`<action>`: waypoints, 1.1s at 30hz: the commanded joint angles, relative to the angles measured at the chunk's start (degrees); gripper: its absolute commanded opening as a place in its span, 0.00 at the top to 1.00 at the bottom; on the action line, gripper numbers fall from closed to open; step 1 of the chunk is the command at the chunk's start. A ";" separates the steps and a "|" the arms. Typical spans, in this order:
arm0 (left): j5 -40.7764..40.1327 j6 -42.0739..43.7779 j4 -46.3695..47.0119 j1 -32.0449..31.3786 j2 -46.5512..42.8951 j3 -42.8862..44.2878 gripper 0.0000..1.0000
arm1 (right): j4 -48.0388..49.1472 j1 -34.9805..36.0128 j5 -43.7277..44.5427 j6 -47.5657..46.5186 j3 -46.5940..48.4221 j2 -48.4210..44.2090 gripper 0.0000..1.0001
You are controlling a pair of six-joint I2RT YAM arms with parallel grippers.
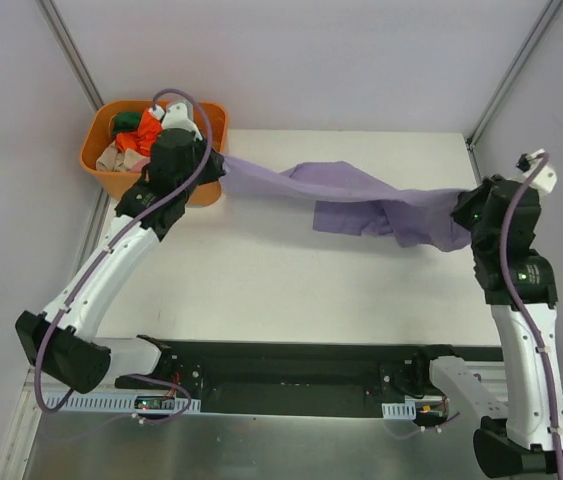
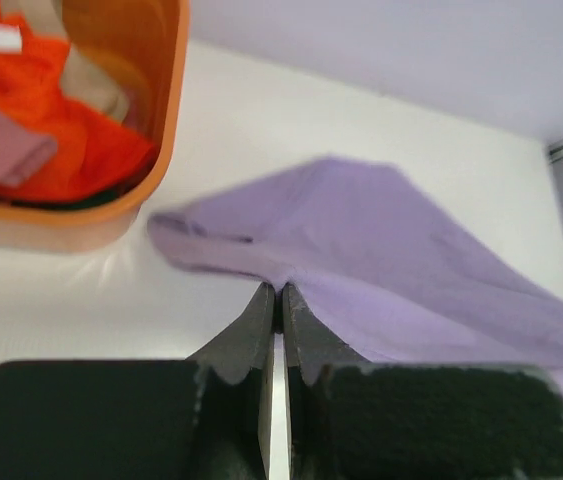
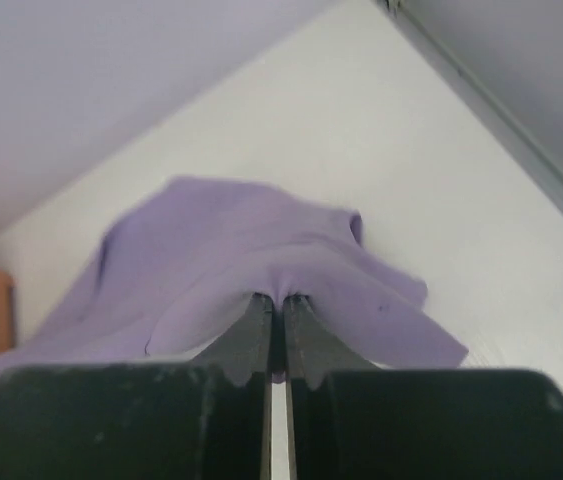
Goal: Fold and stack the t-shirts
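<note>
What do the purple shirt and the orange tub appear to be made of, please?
The lavender t-shirt looks like soft, matte cloth: it sags and creases in loose folds. The orange tub is probably moulded plastic, smooth and slightly glossy, with a rigid rim.

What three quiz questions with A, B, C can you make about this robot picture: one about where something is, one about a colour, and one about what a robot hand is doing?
1. Where is the orange tub?
A. at the table's far left corner
B. beside the right arm
C. in the table's middle

2. What colour is the t-shirt hanging between the arms?
A. green
B. lavender
C. pink

3. What is the right gripper doing?
A. standing wide open
B. shut on the t-shirt
C. resting in the tub

Answers:
1 A: the top view shows it by the left arm, at the far left corner.
2 B: purple cloth runs from the left gripper to the right one.
3 B: its wrist view shows the jaws pinched on a fold of cloth.
</note>
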 commanded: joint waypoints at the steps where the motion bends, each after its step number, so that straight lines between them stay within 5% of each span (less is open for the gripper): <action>1: 0.74 3.90 1.45 -0.01 -5.63 6.81 1.00 | -0.59 -0.55 3.96 -5.20 11.43 -0.26 0.99; 18: 8.55 9.71 0.31 -0.01 -18.56 25.36 1.00 | -5.59 -0.55 -4.74 -21.30 62.41 8.18 0.99; 28: 9.09 9.01 -0.83 -0.01 -13.56 29.23 1.00 | -2.44 -0.46 1.39 -28.33 64.37 13.44 0.99; 33: 3.21 8.74 -0.83 -0.01 -1.28 29.32 1.00 | 3.87 -0.55 10.27 -33.94 51.15 16.87 1.00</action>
